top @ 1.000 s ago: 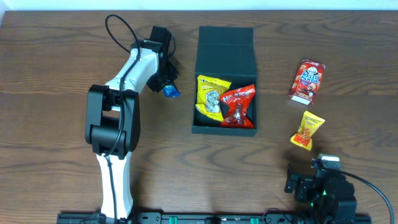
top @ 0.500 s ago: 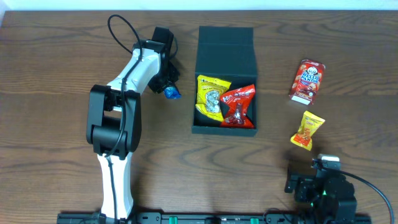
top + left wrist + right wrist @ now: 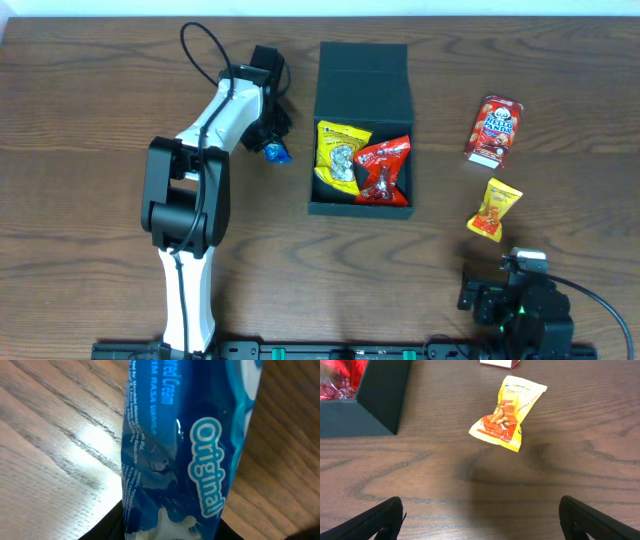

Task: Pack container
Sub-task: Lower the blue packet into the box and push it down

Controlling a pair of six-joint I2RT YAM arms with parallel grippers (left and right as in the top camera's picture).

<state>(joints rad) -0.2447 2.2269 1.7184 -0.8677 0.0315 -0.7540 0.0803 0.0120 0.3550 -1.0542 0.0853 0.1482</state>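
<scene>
The dark green container [image 3: 362, 80] stands open at the table's back middle, its lid flap folded back; its corner [image 3: 365, 405] also shows in the right wrist view. A yellow packet [image 3: 338, 157] and a red packet [image 3: 384, 170] lie inside. My left gripper [image 3: 271, 143] is just left of the container, shut on a blue "Original" cream snack packet [image 3: 185, 455], whose tip [image 3: 275, 152] pokes out below the fingers. My right gripper [image 3: 480, 520] is raised at the front right, open and holding nothing, its fingertips [image 3: 380, 520] wide apart over bare wood.
A red Hello Panda box [image 3: 493, 130] lies right of the container. A yellow-orange snack packet [image 3: 495, 209] lies in front of it; that packet [image 3: 507, 412] sits ahead of my right gripper. The left arm's white links [image 3: 185, 200] stretch over the table's left half.
The left gripper with the blue packet has shifted slightly, and its arm has drifted a little to the right. The right arm has not moved.
</scene>
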